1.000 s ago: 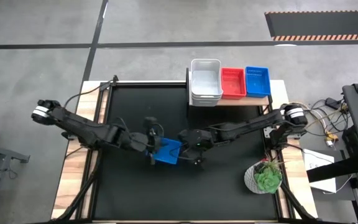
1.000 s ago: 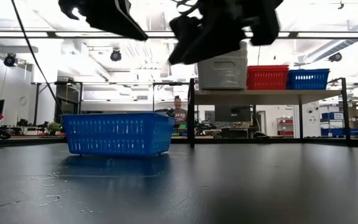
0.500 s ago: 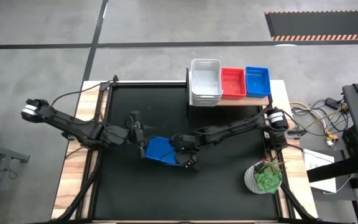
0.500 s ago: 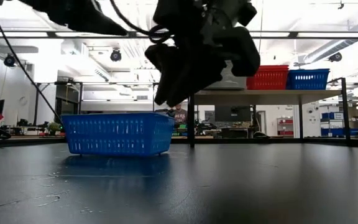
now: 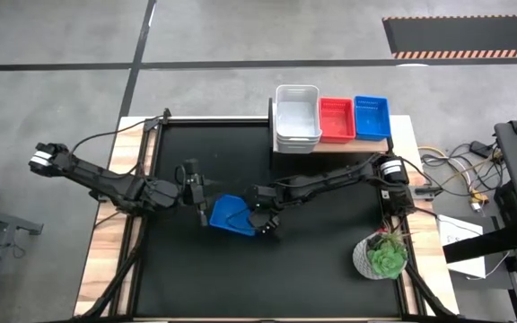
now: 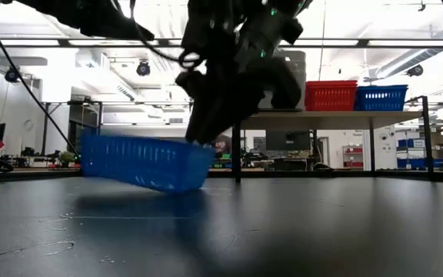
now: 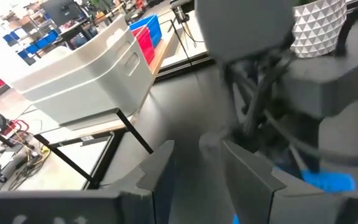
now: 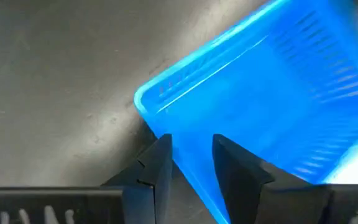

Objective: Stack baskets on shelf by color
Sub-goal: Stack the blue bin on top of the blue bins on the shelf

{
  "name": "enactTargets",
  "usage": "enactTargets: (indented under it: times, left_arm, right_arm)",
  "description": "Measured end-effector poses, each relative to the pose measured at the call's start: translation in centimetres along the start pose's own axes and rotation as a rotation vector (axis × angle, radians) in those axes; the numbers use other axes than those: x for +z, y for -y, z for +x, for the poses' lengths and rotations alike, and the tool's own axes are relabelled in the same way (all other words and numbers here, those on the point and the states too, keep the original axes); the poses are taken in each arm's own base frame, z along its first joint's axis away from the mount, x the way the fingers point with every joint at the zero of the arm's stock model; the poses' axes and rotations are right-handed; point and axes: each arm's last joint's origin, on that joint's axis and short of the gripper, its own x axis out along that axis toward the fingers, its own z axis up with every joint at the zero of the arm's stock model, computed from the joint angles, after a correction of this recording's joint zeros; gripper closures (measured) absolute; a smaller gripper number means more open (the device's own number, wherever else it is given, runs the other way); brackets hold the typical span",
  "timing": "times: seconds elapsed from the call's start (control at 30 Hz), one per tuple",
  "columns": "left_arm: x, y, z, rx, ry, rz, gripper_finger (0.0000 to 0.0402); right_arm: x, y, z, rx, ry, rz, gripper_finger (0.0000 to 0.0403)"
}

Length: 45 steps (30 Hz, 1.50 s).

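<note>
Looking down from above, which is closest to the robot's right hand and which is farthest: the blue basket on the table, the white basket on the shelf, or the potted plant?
From the right hand:
1. Blue basket on the table, touching the hand.
2. White basket on the shelf, at the back.
3. Potted plant, at the front right corner.

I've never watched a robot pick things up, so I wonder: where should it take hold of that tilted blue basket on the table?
Probably by its thin rim wall, from above. The blue basket is open-topped, and the right end effector already straddles one short-end wall. That end rests on the table while the far end is raised.
</note>
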Motion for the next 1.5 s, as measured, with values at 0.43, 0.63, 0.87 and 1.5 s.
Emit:
enactTargets:
  times: [0.43,0.63,0.87,1.5]
  left_arm:
    - [0.1,-0.1,-0.1,0.001,0.005,0.0,0.0285]
    - [0.1,-0.1,-0.2,0.002,0.008,0.003,0.0285]
    - [0.2,-0.3,-0.3,0.004,0.016,0.017,0.0285]
    - [0.5,-0.3,-0.3,0.011,0.039,0.036,0.0285]
  right_arm:
    - [-1.1,0.2,1.8,0.013,-0.033,-0.019,0.0389]
    - [-0.9,0.3,1.5,0.0,-0.017,-0.012,0.0394]
    - [0.0,0.7,0.4,-0.011,-0.003,0.036,0.0394]
    - [0.7,1.4,-0.7,-0.014,-0.006,0.02,0.0255]
